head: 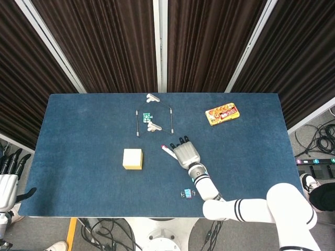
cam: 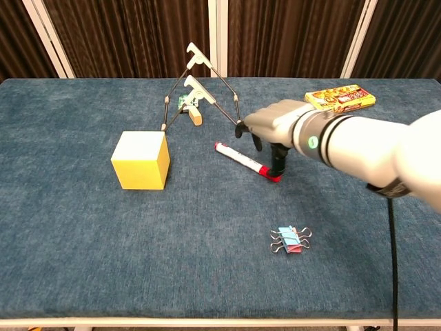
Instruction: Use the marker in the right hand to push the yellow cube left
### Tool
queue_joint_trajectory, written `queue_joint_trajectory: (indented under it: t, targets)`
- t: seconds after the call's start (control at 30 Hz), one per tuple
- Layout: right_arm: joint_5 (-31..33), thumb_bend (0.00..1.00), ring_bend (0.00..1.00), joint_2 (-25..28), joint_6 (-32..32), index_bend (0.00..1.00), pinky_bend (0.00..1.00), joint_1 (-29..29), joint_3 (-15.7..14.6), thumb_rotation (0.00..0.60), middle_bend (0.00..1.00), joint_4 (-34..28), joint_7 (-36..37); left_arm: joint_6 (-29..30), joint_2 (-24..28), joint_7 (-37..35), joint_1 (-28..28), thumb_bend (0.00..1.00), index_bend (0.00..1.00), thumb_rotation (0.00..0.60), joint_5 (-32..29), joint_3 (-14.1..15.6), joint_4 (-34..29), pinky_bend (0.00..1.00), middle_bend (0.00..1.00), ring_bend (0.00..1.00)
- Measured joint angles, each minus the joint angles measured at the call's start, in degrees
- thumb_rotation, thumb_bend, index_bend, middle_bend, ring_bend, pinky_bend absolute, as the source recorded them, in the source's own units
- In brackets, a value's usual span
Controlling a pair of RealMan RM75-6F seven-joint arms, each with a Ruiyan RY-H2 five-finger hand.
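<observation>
The yellow cube [head: 132,158] [cam: 141,160] stands on the blue table left of centre, its near face square to me. A white marker with red ends [head: 167,152] [cam: 244,160] lies slanted on the cloth to the cube's right, well apart from it. My right hand [head: 187,155] [cam: 275,131] hovers at the marker's right end with its fingers spread; one fingertip hangs close to the red end, and no grip on it shows. My left hand [head: 8,178] hangs off the table's left edge, fingers apart and holding nothing.
A wire frame with clips and a small green piece [head: 153,117] [cam: 196,89] stands behind the marker. An orange snack box [head: 222,113] [cam: 340,97] lies at the back right. A blue and pink binder clip [head: 187,194] [cam: 289,239] lies near the front edge.
</observation>
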Motion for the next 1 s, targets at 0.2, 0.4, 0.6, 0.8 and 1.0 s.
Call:
queue_joint_trajectory:
  t: [0.2,0.4,0.6,0.8,1.0]
  targets:
    - [-6.63,0.18,0.05,8.29,3.76,0.12,0.07,-4.00,-1.24,0.600,0.27,-6.47,4.80,0.00,-0.07,-0.62,-0.03,0.03,0.18,0.600,-0.07,-0.13,0.39,0.10,0.12,0.10]
    - [-18.34,0.18,0.04,20.74,8.68,0.12,0.08,-12.21,-4.63,0.600,0.24,-13.44,15.04,-0.26,-0.47,-1.40,-0.16,0.03,0.18,0.600,-0.64,-0.47,1.32,0.10,0.12,0.10]
    - [-30.72,0.18,0.00,30.71,16.51,0.09,0.09,-24.05,-10.10,0.600,0.16,-17.14,29.44,-1.45,-1.23,-1.34,-0.73,0.03,0.18,0.600,-1.58,-0.87,1.97,0.10,0.12,0.10]
    - [-44.73,0.19,0.00,36.08,27.00,0.05,0.03,-36.41,-15.39,0.600,0.13,-16.80,43.81,-2.55,-1.49,-0.34,-1.42,0.03,0.18,0.600,-2.07,-1.05,1.76,0.10,0.12,0.10]
    - [-55.07,0.21,0.00,37.60,35.63,0.03,0.00,-45.08,-17.99,0.600,0.12,-14.20,50.90,-2.58,-1.28,0.61,-1.44,0.03,0.18,0.600,-2.62,-1.21,0.75,0.10,0.12,0.10]
